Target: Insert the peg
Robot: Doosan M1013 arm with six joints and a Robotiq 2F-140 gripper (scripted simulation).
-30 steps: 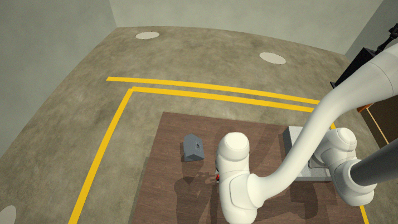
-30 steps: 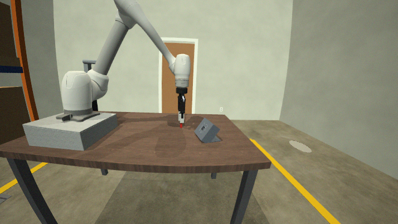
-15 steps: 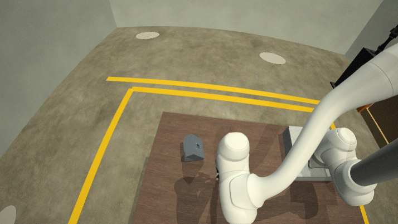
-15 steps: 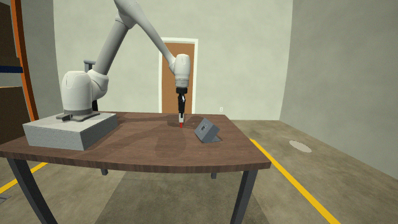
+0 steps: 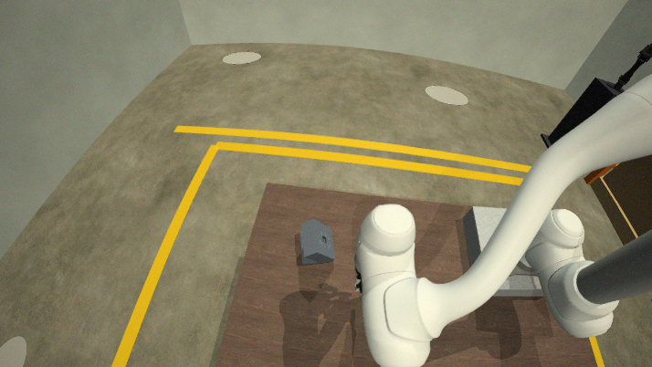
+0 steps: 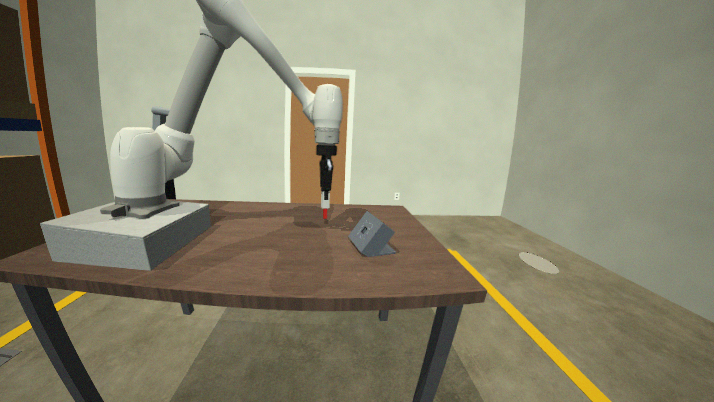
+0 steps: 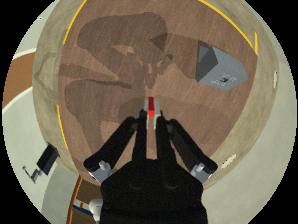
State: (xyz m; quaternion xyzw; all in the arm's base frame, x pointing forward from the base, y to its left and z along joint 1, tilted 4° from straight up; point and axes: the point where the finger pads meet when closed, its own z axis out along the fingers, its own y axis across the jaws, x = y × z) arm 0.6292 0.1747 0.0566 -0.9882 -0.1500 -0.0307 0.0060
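From above, you are looking mostly at the arm (image 5: pixel 525 219), which is covering the gripper so that only a dark sliver is showing at the wrist's edge; here you cannot tell what the fingers are doing. The grey wedge block (image 5: pixel 317 242) is sitting on the wooden table (image 5: pixel 274 292), apart from the wrist, with its small hole (image 5: pixel 323 237) facing up the slope. From the side, you are seeing the gripper (image 6: pixel 325 204) pointing straight down, closed narrowly on the red peg (image 6: pixel 325 214), which is standing upright with its lower end at or just above the table; contact there is too small to judge. That vertical hold is probably suiting a straight lift, but the sloped panel (image 6: pixel 366 231) is leaning towards the arm, so you are likely needing to tilt the wrist before lining up. The block is resting near the peg, to its right in this view, not touching it. From the wrist camera, you are looking down between the two dark fingers, drawn in close around the peg (image 7: pixel 152 107), whose red tip is poking out beyond them. The block (image 7: pixel 220 67) is lying up and to the right, hole side (image 7: pixel 225 80) turned partly to the camera. The peg is not yet in the hole.
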